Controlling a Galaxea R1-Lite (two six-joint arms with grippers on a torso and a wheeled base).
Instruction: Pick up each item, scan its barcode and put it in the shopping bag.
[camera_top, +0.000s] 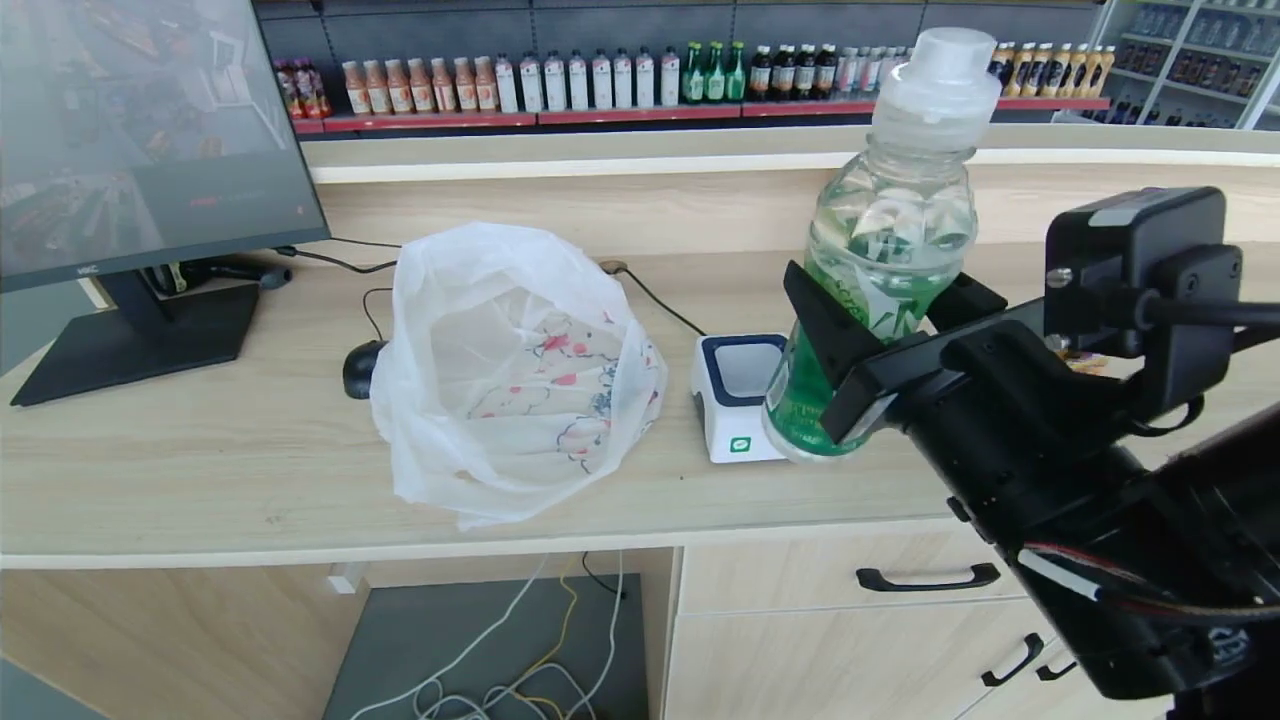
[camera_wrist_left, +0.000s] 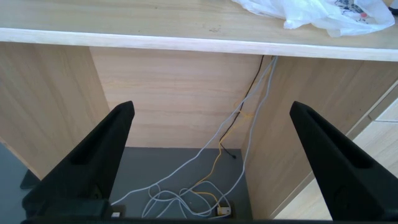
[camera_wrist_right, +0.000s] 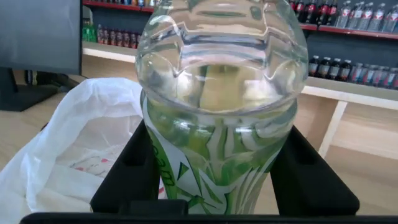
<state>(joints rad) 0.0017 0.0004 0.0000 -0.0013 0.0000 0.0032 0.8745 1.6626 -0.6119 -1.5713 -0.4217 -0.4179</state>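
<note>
Bottle (camera_top: 880, 270): upright, clenched in right claw (camera_top: 885, 300) beside scanner (camera_top: 735, 395), presumably for barcode reading; left claw (camera_wrist_left: 211, 109) released.

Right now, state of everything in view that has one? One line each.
bottle, capped, roughly upright, gripped near the scanner
right end effector, shut on bottle
left end effector, open, empty, above counter height
shopping bag, mouth open, slumped on the counter
scanner, standing on the counter, window up
monitor, on, showing a picture
drawers, shut
</note>
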